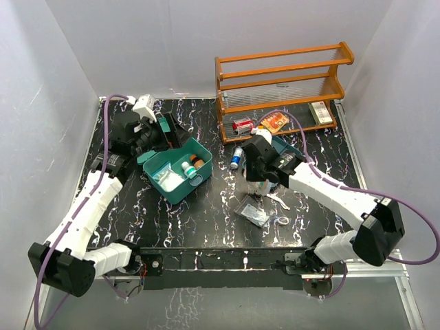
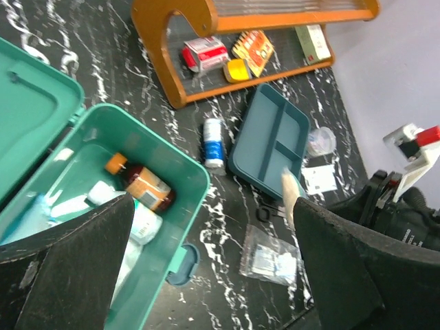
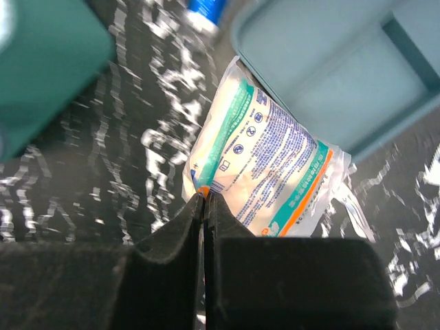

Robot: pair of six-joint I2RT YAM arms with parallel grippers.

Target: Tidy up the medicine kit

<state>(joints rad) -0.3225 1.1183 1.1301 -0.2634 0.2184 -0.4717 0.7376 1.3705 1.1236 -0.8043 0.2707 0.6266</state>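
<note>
The medicine kit (image 1: pixel 180 180) is a teal box standing open at the left centre, lid (image 1: pixel 172 130) back. It holds a brown bottle with an orange cap (image 2: pixel 141 187) and white packets. My left gripper (image 1: pixel 151 152) hovers over the box's back edge, open and empty; in the left wrist view (image 2: pixel 206 275) its fingers stand wide apart. My right gripper (image 3: pixel 205 199) is shut on the corner of a white packet with teal and orange print (image 3: pixel 265 161). It holds the packet just right of the box (image 1: pixel 261 184), beside the blue-teal divided tray (image 3: pixel 344 69).
An orange wooden rack (image 1: pixel 282 75) stands at the back right with small boxes on its bottom shelf. A white bottle with a blue label (image 1: pixel 236 158) lies between box and tray. A clear plastic bag (image 1: pixel 252 211) and scissors (image 1: pixel 278 201) lie in front.
</note>
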